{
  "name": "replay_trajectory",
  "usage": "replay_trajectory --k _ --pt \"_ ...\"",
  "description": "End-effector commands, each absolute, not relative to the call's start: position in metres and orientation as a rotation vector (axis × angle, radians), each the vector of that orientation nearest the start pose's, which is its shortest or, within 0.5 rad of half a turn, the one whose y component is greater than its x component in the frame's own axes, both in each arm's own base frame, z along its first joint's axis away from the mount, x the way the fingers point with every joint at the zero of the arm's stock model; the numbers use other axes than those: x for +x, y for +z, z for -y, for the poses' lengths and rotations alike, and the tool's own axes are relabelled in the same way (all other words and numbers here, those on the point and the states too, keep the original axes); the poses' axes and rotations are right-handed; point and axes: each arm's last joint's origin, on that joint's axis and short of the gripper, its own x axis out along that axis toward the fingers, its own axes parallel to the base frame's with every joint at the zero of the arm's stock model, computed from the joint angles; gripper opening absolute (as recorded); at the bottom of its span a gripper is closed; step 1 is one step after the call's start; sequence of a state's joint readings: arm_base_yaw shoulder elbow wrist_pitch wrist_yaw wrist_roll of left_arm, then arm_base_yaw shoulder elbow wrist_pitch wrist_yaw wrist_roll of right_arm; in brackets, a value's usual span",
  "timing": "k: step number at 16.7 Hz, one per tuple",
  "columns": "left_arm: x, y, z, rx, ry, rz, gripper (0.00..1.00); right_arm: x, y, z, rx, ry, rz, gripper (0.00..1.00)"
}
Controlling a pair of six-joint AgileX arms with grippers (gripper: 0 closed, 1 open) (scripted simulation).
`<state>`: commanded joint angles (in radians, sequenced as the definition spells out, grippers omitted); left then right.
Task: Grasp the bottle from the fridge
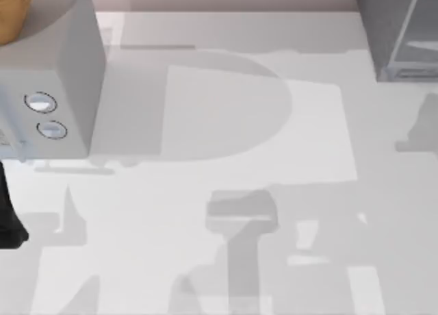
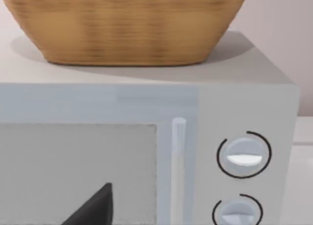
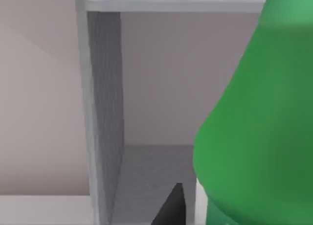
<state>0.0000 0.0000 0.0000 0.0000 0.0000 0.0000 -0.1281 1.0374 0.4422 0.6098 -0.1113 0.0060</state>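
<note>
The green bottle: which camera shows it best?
The right wrist view: the bottle looms large and close in front of the fridge. The top view catches just the fridge's corner, and the left wrist view faces the dialed box.

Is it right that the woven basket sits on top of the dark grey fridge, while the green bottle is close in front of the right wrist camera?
Not quite. The woven basket sits on the lighter grey box with two round dials, not on the fridge, as the left wrist view shows. The rest holds: the green bottle looms close in the right wrist view.
</note>
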Motion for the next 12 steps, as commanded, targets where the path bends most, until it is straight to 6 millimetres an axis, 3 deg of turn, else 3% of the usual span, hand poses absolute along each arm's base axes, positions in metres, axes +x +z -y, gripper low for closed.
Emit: replay_trajectory --k 3,6,9,12 --pt "0.106 0.160 0.001 0.000 0.000 0.000 1.00 0.173 0.230 0.014 -0.005 -0.009 0.010 0.00" --pt "0.106 0.160 0.001 0.000 0.000 0.000 1.00 0.135 0.206 0.007 0.000 -0.007 0.005 0.00" --pt "0.106 0.160 0.001 0.000 0.000 0.000 1.00 0.115 0.182 0.004 0.001 -0.004 0.004 0.00" --pt "0.106 0.160 0.001 0.000 0.000 0.000 1.00 0.108 0.166 0.002 0.001 -0.001 0.002 0.00"
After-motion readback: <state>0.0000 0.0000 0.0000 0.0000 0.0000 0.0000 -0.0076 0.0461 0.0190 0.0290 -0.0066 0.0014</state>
